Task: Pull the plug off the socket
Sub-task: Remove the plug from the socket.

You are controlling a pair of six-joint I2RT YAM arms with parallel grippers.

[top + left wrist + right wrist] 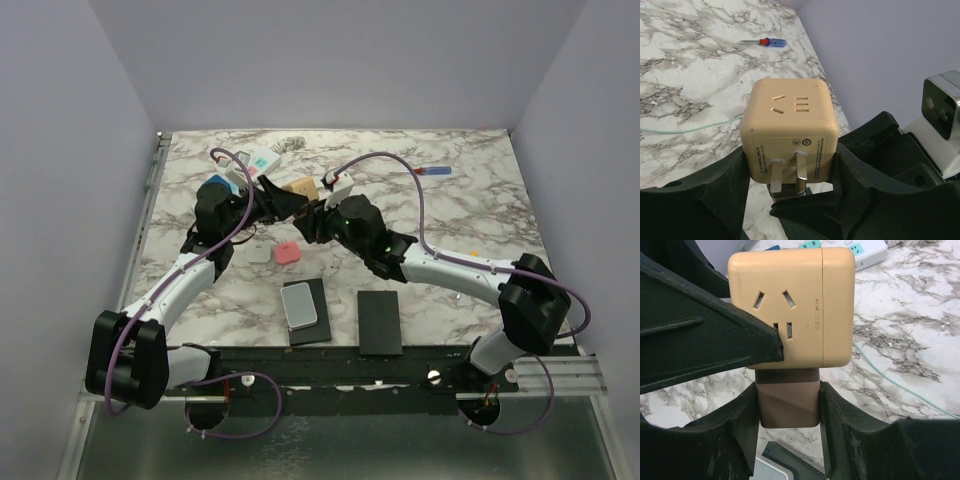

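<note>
A tan cube adapter (790, 125) with outlet holes is held above the table, my left gripper (790, 170) shut on its two sides. Its two metal prongs are bare and point at the left wrist camera. The plug (789, 400), a brown block, is seated in another face of the cube (790, 305), and my right gripper (789, 410) is shut on the plug's sides. From above, both grippers meet at the cube (300, 188) in the middle of the table. The cube is the socket; a white power strip lies apart at the back left.
A red-and-blue screwdriver (432, 171) lies at the back right. A pink block (287, 253) sits below the grippers. A grey device on a black pad (300, 305) and a second black pad (380, 320) lie near the front edge. A thin teal cord (900, 385) crosses the marble.
</note>
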